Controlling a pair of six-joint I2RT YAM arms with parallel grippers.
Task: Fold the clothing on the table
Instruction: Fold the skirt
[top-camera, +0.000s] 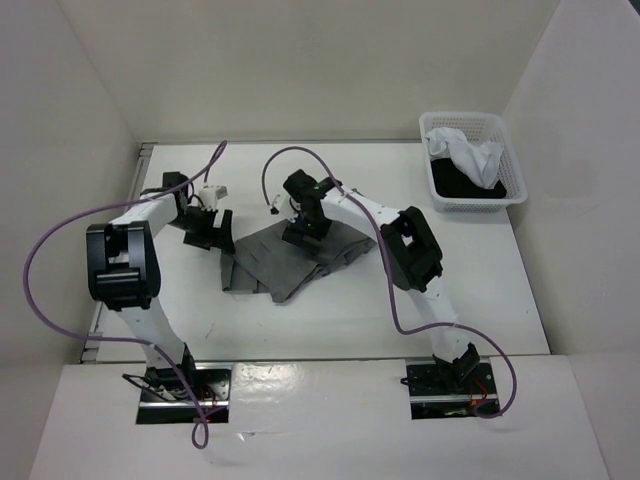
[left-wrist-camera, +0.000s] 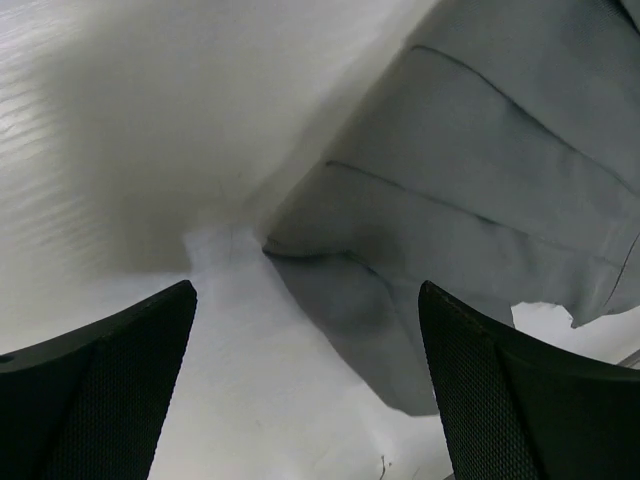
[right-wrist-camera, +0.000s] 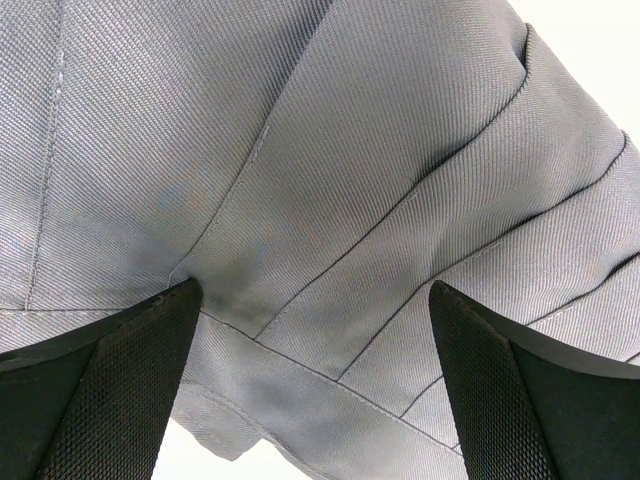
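The left hand (left-wrist-camera: 308, 300) is spread wide with nothing between its fingers, poised at the left edge of the skirt (top-camera: 285, 262), which lies rumpled in the middle of the worktop (top-camera: 420, 300). The right hand (right-wrist-camera: 315, 295) gapes just as wide, low over the pleats near the skirt's far edge, clamped on nothing.

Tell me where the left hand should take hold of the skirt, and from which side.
Grip the skirt at its left edge, at the corner just ahead of the open left hand. Come in low from the bare table on the left: the cloth ends there, so a finger could probably slide under it.
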